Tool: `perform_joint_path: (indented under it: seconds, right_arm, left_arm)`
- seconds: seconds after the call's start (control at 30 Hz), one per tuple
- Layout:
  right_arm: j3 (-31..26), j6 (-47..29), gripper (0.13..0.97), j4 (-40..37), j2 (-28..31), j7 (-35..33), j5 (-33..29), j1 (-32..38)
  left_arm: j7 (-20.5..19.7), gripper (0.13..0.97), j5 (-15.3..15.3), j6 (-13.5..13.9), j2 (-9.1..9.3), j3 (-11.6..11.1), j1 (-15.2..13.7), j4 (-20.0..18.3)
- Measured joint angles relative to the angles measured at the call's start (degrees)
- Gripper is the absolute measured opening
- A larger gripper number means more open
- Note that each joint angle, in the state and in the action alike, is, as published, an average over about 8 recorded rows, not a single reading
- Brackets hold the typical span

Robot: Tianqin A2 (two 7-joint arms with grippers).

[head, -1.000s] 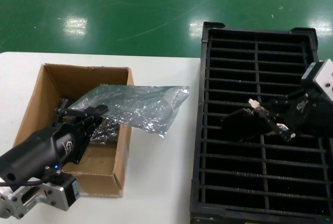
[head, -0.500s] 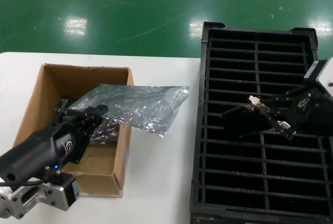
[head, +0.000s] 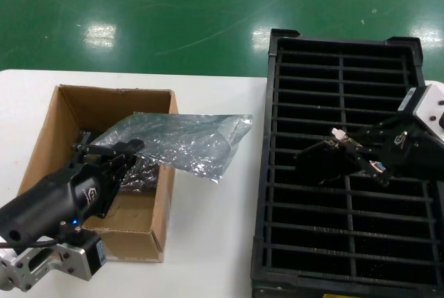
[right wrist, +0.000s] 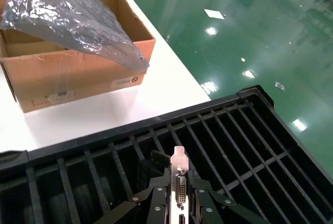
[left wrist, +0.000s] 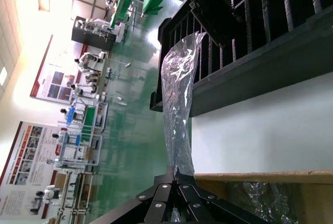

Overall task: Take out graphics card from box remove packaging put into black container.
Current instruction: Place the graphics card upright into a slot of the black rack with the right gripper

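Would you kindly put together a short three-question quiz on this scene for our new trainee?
1. True or false: the right gripper holds the dark graphics card with its silver bracket above the slotted black plastic container.
2. What does the left gripper grip? A) crinkly silvery plastic packaging B) a cardboard flap C) nothing
3. Fill in: the packaging stretches out over the side wall of the brown cardboard ____.

Key: 1 true; 2 A; 3 box.

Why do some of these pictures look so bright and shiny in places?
Head view: ceiling lamps glare as white patches on the green floor, and the packaging glitters. Left wrist view: the hall behind is washed out by strong light. Right wrist view: more lamp reflections on the floor, while the black container stays dull.
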Motion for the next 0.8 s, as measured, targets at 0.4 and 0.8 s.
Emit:
perform_joint_path:
  seconds: [0.4, 0.8]
  right_arm:
    - [0.74, -0.86, 0.186, 1.28, 0.94, -1.47, 1.02, -1.0]
    - [0.45, -1.22, 0.186, 0.9, 1.67, -4.15, 2.89, -0.6]
  left_arm:
    - [0.0, 0.139, 0.0, 0.0, 0.0, 0.0, 0.0, 0.0]
    - [0.0, 0.139, 0.0, 0.0, 0.0, 0.0, 0.0, 0.0]
